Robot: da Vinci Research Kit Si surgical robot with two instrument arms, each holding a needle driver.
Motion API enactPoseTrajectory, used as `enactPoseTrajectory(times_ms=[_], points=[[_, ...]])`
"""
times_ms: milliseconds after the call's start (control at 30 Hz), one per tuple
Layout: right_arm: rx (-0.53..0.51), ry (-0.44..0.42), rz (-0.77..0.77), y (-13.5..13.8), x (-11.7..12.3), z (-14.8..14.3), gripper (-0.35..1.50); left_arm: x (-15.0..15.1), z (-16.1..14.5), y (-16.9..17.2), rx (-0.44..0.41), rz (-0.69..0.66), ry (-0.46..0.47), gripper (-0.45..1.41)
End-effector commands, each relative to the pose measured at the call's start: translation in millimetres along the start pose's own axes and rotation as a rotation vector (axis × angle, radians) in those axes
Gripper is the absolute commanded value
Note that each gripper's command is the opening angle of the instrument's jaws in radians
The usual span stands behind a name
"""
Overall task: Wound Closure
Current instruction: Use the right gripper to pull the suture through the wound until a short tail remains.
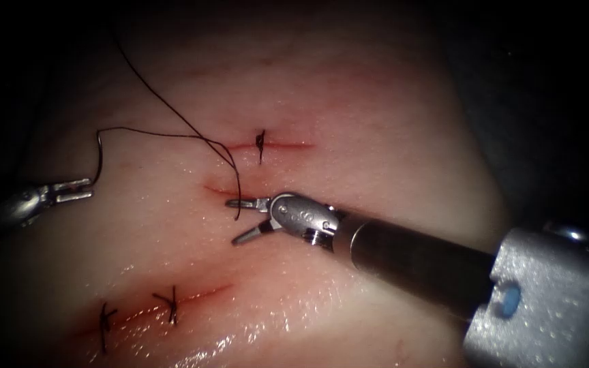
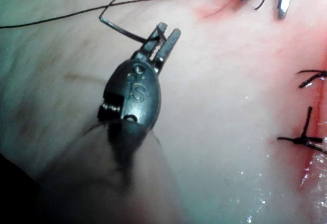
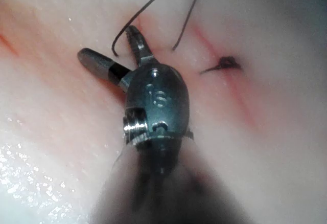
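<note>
While left pincer (image 1: 80, 190) grips needle (image 2: 122, 28), thread (image 1: 236, 184) apparently crosses open right pincer (image 1: 238, 221).

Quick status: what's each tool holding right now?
Left tool: shut on the needle near its tip, off the tissue.
Right tool: open, holding nothing, beside the thread.

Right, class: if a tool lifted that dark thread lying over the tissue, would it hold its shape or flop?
Probably floppy: the thread drapes in loose curves over the tissue. Likely light, trailing from the needle, which the left tool grips clear of the tissue. The right tool, open, holds nothing.
</note>
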Motion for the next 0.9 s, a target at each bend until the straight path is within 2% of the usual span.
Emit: enactPoseTrajectory(times_ms=[33, 67, 100, 133, 167, 333, 467, 700, 767, 800, 900], points=[[0.002, 0.002, -0.004, 0.5, -0.3, 1.0, 1.1, -0.4, 0.6, -0.2, 0.002, 0.002, -0.002, -0.45], [0.002, 0.002, -0.004, 0.5, -0.4, 1.0, 0.95, -0.4, 0.6, -0.2, 0.004, 0.002, -0.003, -0.45], [0.003, 0.002, -0.005, 0.5, -0.5, 0.9, 0.68, -0.4, 0.6, -0.1, 0.003, 0.003, -0.002, -0.45], [0.002, 0.001, -0.005, 0.5, -0.5, 0.7, 0.22, -0.4, 0.5, -0.1, 0.004, 0.003, -0.003, -0.45], [0.016, 0.004, -0.006, 0.4, -0.5, 0.5, -0.35, -0.4, 0.5, 0.0, 0.003, 0.004, -0.002, -0.45], [0.082, -0.056, 0.013, -0.2, -0.2, -0.4, -0.35, -0.5, 0.4, 0.2, 0.003, 0.007, 0.001, -0.45], [0.101, -0.055, 0.043, -1.8, 0.6, -0.9, -0.35, -0.6, 0.5, 0.4, 0.004, 0.009, 0.002, -0.45], [0.169, -0.031, 0.042, -6.7, 4.2, -0.6, -0.35, -1.0, 1.7, 1.6, 0.004, 0.016, 0.018, -0.45], [0.214, -0.015, 0.041, -9.4, 6.3, -0.1, -0.35, -1.0, 2.4, 2.0, -0.001, 0.018, 0.023, -0.45], [0.214, -0.015, 0.041, -9.4, 6.3, -0.1, -0.35, -1.0, 2.4, 2.0, -0.001, 0.018, 0.023, -0.45], [0.256, -0.001, 0.046, -12.6, 8.3, 0.1, -0.35, -1.1, 2.9, 2.1, 0.001, 0.018, 0.024, -0.45]])
